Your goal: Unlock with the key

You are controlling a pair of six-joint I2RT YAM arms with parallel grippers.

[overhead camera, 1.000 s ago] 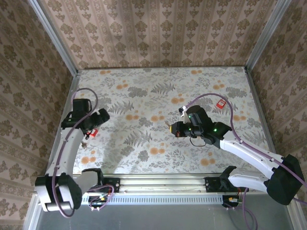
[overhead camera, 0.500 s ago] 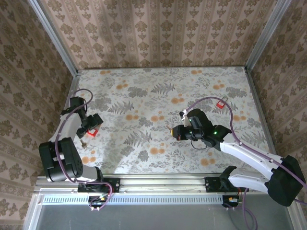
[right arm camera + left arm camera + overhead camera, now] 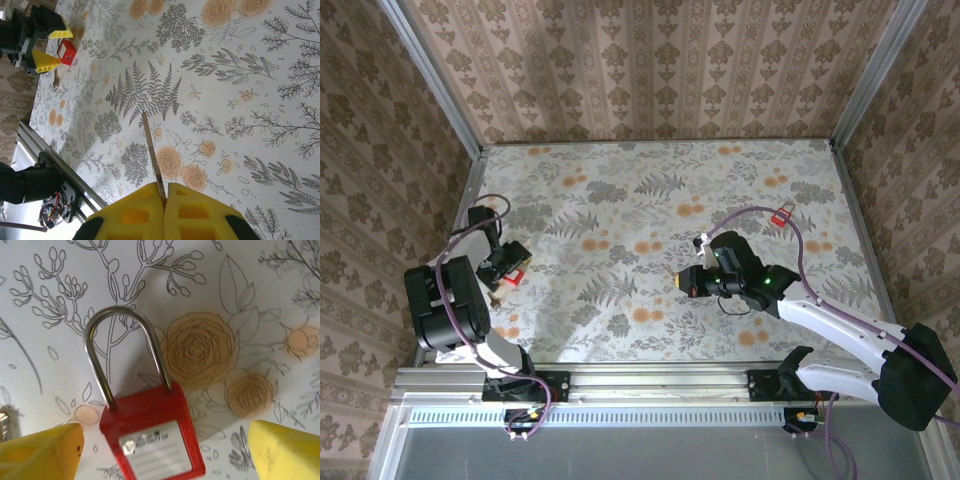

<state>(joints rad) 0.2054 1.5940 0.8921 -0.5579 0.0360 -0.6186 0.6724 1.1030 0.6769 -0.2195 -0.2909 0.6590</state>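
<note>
The left arm is folding back toward its base, and its big elbow joint is coming in over the left edge of the surface (image 3: 650, 200). The left gripper (image 3: 505, 264) is drawing back toward that left edge and coming down over the red padlock (image 3: 152, 440), so that its open jaws are now standing on both sides of the lock. The right gripper (image 3: 682, 283), with the key (image 3: 151, 150) closed in its jaws, is moving a little toward the near edge and sinking slightly lower.
</note>
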